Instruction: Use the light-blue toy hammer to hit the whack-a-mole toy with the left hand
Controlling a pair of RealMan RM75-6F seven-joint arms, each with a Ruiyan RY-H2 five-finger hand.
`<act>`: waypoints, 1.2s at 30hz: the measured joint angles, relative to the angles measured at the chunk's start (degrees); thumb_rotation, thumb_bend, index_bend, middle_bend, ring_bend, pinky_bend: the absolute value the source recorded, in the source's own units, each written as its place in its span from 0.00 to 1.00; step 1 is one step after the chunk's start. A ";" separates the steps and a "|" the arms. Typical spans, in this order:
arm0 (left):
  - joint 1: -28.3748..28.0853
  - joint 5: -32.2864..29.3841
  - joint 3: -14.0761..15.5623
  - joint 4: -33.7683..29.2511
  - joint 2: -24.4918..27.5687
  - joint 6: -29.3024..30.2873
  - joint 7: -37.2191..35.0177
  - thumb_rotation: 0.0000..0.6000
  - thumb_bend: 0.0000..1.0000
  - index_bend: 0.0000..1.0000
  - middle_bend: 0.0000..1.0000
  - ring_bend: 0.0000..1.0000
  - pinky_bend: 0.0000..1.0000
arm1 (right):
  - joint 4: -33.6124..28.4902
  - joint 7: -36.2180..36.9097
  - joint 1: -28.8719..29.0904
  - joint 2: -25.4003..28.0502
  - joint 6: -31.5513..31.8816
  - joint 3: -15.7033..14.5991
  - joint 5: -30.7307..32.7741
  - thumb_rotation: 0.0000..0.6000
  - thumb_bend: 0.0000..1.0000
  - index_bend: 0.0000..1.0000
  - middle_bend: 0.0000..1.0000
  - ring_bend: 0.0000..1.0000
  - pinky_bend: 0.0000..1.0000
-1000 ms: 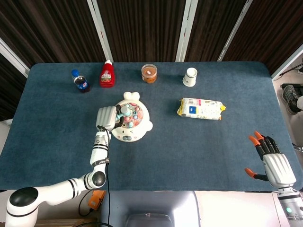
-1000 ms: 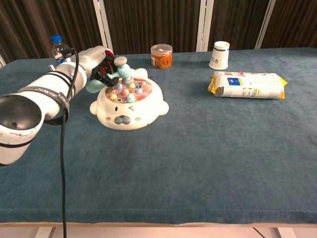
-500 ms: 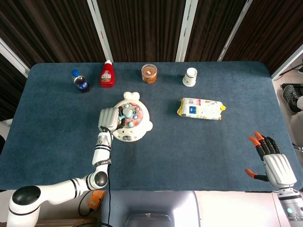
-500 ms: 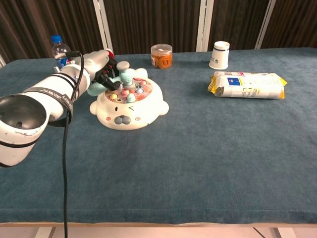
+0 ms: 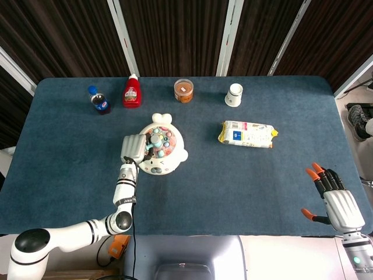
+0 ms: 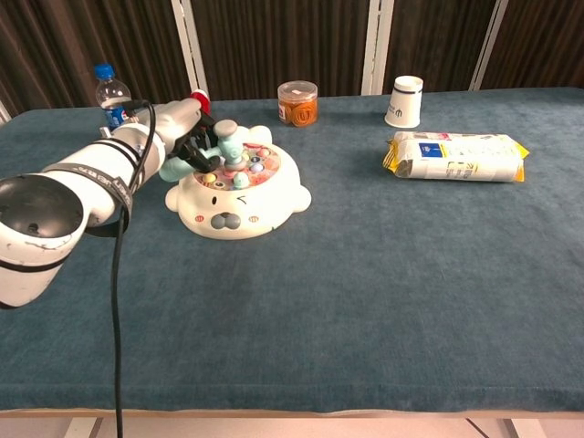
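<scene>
Left hand [image 6: 187, 137] grips light-blue toy hammer [image 6: 228, 144], head apparently touching whack-a-mole toy [image 6: 239, 192]; right hand [image 5: 337, 201], seen only in head view, empty with fingers spread.

The left robot hand [image 6: 187, 137] grips the light-blue toy hammer [image 6: 228, 144], whose head sits down on the pegs of the white whack-a-mole toy [image 6: 237, 193] on the blue table [image 6: 383, 292]. Behind stand a cola bottle [image 6: 110, 93], an orange jar [image 6: 298, 103] and an upturned paper cup [image 6: 404, 101]; a snack packet [image 6: 456, 156] lies to the right
</scene>
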 measured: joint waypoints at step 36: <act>-1.01 -0.71 -0.66 7.24 -0.19 -2.64 -3.54 1.00 0.91 0.67 1.00 0.99 1.00 | 0.23 1.13 -0.40 0.39 0.74 0.17 0.15 1.00 0.18 0.01 0.00 0.00 0.00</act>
